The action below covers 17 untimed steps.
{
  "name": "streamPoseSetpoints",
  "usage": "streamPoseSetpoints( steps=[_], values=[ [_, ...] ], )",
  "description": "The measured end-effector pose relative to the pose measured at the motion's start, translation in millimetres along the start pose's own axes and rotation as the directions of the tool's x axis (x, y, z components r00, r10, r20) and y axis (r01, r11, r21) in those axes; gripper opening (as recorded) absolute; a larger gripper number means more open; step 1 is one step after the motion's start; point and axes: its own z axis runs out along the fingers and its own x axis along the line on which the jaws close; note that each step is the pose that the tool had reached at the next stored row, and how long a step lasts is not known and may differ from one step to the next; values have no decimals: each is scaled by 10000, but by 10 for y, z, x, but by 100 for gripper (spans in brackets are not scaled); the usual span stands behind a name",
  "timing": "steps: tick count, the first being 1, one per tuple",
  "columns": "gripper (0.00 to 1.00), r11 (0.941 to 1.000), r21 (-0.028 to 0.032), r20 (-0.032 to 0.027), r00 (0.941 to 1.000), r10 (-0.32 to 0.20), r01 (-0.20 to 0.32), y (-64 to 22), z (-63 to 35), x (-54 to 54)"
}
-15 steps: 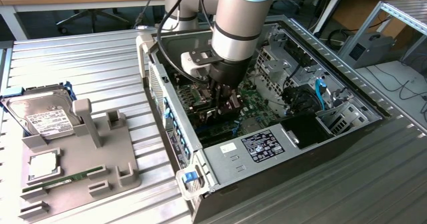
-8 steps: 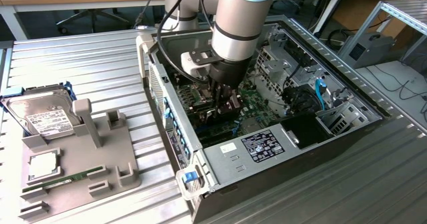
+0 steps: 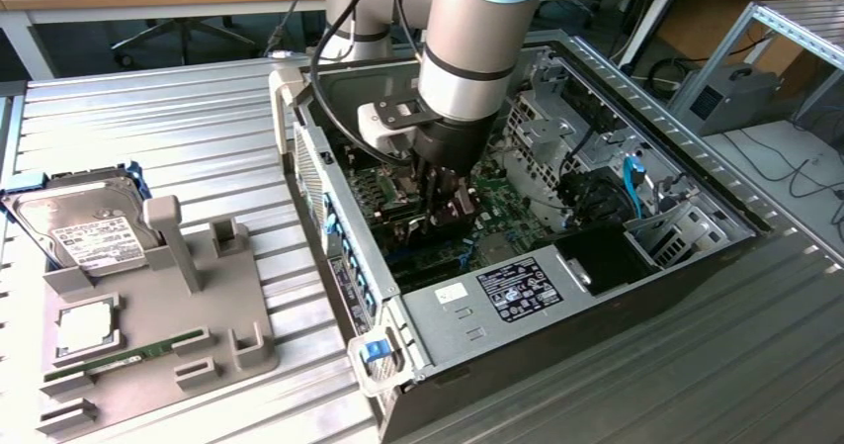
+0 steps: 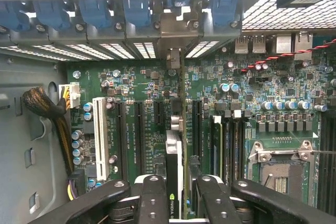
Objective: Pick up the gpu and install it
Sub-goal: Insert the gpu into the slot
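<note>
Exterior view high and off to one side, looking down on the open computer case (image 3: 554,266) and arm, wrist view close above the motherboard (image 4: 247,103), facing straight into the case, both sharing the case's interior.

A silver hard drive (image 3: 82,228) stands in a gray holder tray (image 3: 231,340) beside the open computer case (image 3: 686,266).

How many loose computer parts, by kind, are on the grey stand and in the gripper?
Hard drive: 1
Processor chip: 1
Memory stick: 1
Graphics card, in the gripper: 1
Total: 4
</note>
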Motion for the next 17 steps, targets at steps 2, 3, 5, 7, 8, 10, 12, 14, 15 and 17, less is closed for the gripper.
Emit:
streamPoseSetpoints(
  steps=[2,3,5,7,8,10,12,14,15,17],
  values=[
    [26,10000,2,8,10000,1,-1,4,1,0],
    [26,10000,6,21,10000,1,-1,12,3,0],
    [26,10000,9,31,10000,-1,0,21,8,1],
    [26,10000,10,38,10000,-1,1,24,16,2],
    [26,10000,10,40,10000,0,0,25,19,1],
    [26,10000,12,46,10000,0,0,26,28,2],
    [26,10000,12,47,10000,1,-1,27,31,1],
    [26,10000,13,51,10000,0,-1,27,33,1],
    [26,10000,13,51,10000,1,-1,27,33,1],
    [26,10000,13,52,10000,1,-1,27,34,1]
  ],
)
